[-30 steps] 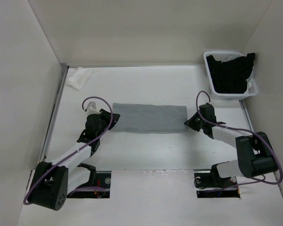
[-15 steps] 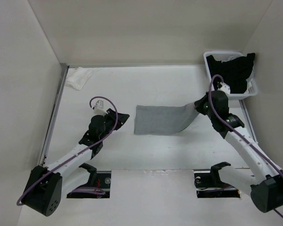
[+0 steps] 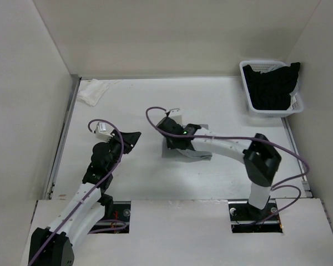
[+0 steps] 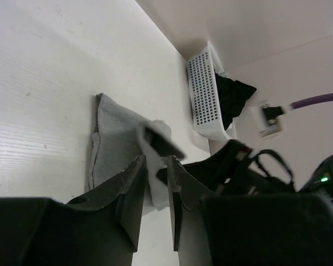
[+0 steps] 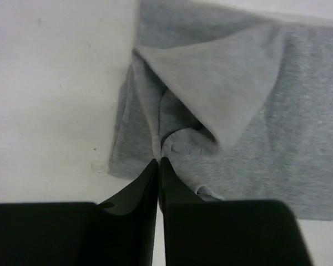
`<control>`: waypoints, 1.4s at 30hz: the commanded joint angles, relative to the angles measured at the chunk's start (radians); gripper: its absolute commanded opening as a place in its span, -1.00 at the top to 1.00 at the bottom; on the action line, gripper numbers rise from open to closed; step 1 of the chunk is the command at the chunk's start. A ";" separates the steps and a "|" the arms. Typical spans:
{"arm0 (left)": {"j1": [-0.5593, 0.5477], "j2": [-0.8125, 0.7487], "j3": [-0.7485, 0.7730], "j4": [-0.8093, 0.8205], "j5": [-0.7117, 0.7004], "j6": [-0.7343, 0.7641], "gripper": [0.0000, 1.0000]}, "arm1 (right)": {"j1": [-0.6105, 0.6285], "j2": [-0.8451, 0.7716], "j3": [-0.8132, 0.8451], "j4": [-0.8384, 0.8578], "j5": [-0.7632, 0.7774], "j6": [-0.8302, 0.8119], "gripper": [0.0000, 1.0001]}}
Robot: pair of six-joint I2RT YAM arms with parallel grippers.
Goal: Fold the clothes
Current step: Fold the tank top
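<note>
I am watching the right end effector (image 5: 158,162), which is reaching in from the 3 o'clock side and sitting at the 9 o'clock edge of the grey top (image 3: 177,153). Its jaws are standing all but together, and the knit is puckering into a raised flap right at their tips, so I am reading it as pinching a fold of the top. The top is lying folded into a compact bundle near the middle of the worktop (image 3: 133,100), looking slightly longer from 9 to 3 o'clock, with the right arm stretching across it and hiding much of it from above. The left end effector (image 4: 155,160) is hovering off the cloth, part open with nothing between its fingers. From there the top is lying near, toward 3 o'clock. So the right one is the nearer by far. I am judging that the coming move is turning on that pinch at the 9 o'clock edge. Letting go and backing out toward 3 o'clock is risking dragging the loose flap along.
</note>
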 commanded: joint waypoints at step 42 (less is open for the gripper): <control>-0.466 0.824 -0.010 0.544 -0.251 -0.070 0.56 | -0.213 0.265 0.168 0.213 -0.419 -0.176 0.29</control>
